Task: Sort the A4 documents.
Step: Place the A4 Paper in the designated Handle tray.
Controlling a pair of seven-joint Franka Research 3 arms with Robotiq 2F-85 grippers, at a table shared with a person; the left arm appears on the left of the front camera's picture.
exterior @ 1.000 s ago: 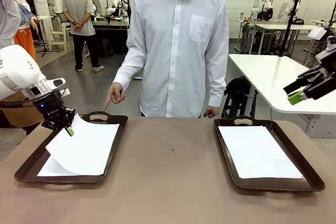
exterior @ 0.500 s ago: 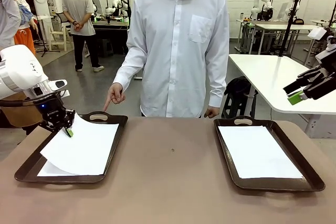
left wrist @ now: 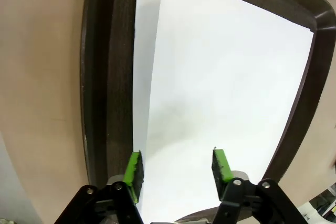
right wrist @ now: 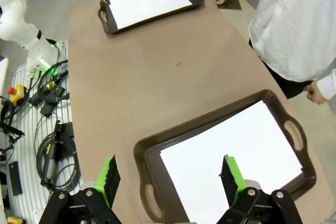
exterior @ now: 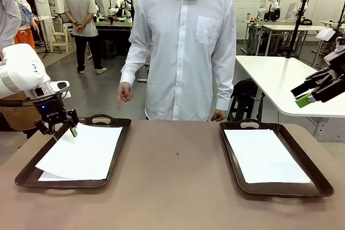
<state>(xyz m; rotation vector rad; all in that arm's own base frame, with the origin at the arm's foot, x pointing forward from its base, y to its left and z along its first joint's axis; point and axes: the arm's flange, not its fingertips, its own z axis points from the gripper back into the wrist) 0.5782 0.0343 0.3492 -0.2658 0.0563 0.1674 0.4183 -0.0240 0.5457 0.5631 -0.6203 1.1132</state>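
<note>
Two dark brown handled trays sit on a tan table, each holding white A4 documents. On the left tray (exterior: 102, 119), the top sheet (exterior: 81, 152) lies skewed over another sheet (left wrist: 143, 66). The left gripper (exterior: 63, 131) hovers just above its far-left corner, jaws spread, holding nothing. On the right tray (exterior: 245, 124), paper (exterior: 265, 155) lies flat. The right gripper (right wrist: 170, 176) hangs high above it, jaws wide, empty. A person's hand (exterior: 125, 92) hangs behind the left tray.
</note>
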